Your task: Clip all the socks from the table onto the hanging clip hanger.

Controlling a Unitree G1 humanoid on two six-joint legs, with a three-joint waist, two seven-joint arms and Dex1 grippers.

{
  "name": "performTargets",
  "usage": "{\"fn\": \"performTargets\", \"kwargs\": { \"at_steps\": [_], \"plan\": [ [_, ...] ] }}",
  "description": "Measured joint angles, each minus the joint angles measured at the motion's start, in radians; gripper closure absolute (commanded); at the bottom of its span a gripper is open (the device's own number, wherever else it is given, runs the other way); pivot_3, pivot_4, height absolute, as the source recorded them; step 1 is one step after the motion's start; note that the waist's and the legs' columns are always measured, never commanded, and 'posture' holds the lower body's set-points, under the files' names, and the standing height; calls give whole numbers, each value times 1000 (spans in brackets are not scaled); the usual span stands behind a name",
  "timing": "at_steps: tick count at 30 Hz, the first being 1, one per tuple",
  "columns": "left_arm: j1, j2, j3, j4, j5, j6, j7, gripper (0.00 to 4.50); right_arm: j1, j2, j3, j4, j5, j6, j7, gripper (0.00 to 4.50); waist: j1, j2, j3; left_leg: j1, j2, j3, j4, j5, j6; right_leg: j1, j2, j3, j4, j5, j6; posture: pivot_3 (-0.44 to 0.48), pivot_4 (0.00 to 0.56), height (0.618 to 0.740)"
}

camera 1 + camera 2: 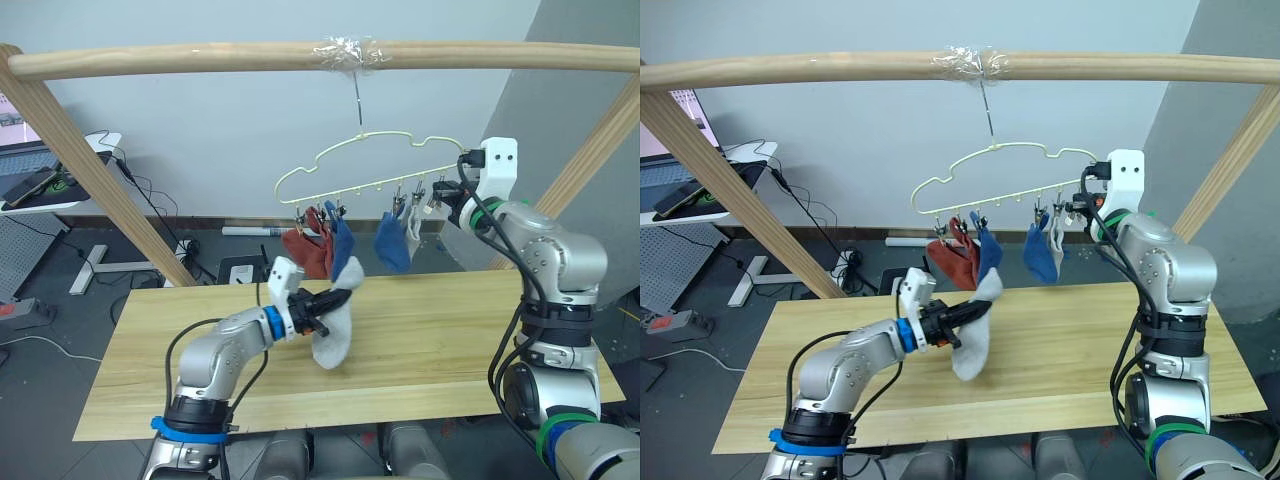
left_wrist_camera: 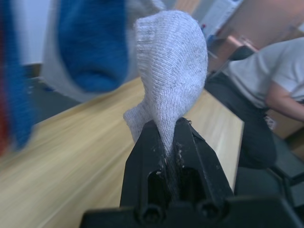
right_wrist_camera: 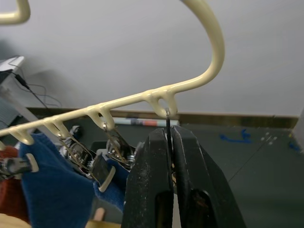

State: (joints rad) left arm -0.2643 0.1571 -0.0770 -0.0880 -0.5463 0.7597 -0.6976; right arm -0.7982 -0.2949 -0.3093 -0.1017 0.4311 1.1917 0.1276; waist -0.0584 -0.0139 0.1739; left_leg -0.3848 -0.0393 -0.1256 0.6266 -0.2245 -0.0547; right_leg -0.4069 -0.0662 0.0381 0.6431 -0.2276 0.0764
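Five socks (image 1: 325,245) clipped on hanger (image 1: 360,165), sixth sock (image 1: 335,335) in left end effector (image 1: 322,310).

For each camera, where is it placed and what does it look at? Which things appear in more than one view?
Left and right eye views: on the head, facing forward and down at the table, clip hanger and both arms.
Left wrist view: along the left gripper, shut on a grey sock.
Right wrist view: along the right gripper, pinching the hanger's end clip.
Shared: hanger, hung blue socks.
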Motion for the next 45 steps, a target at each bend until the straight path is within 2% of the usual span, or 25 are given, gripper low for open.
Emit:
{"fn": "performTargets", "kwargs": {
  "at_steps": [8,12,18,24,31,45],
  "plan": [
    [-139,-174,-74,129,41,-94,48,4469,-66,80,-148,-54,62,230,-80,4500,-4,0,0,-2,0,1,-1,0,0,-1,0,0,-2,0,0,-161,135,740],
    [-206,-250,-59,233,41,-125,69,4469,-84,97,-186,-93,63,303,-91,4500,-13,0,0,-3,0,1,-1,-1,1,-2,0,0,-1,0,1,-176,136,740],
    [-297,-316,1,376,34,-161,100,4469,-95,114,-206,-121,62,353,-91,4500,-30,0,0,-5,0,1,0,-1,1,-3,0,0,-1,0,1,-188,139,740],
    [-331,-303,53,484,19,-188,100,4469,-99,127,-218,-139,59,385,-90,4500,-39,0,0,-6,0,1,0,-1,1,-4,1,0,-1,0,1,-195,136,740],
    [-345,-299,72,505,16,-225,98,4469,-99,140,-217,-160,53,393,-88,4500,-41,0,0,-6,0,1,0,-1,1,-5,1,0,-1,0,2,-195,131,740],
    [-348,-298,18,486,18,-247,61,4469,-98,180,-209,-168,32,388,-88,4500,-53,1,0,-6,0,1,0,-1,1,-5,1,0,-1,0,2,-190,122,740]
  ]
}}
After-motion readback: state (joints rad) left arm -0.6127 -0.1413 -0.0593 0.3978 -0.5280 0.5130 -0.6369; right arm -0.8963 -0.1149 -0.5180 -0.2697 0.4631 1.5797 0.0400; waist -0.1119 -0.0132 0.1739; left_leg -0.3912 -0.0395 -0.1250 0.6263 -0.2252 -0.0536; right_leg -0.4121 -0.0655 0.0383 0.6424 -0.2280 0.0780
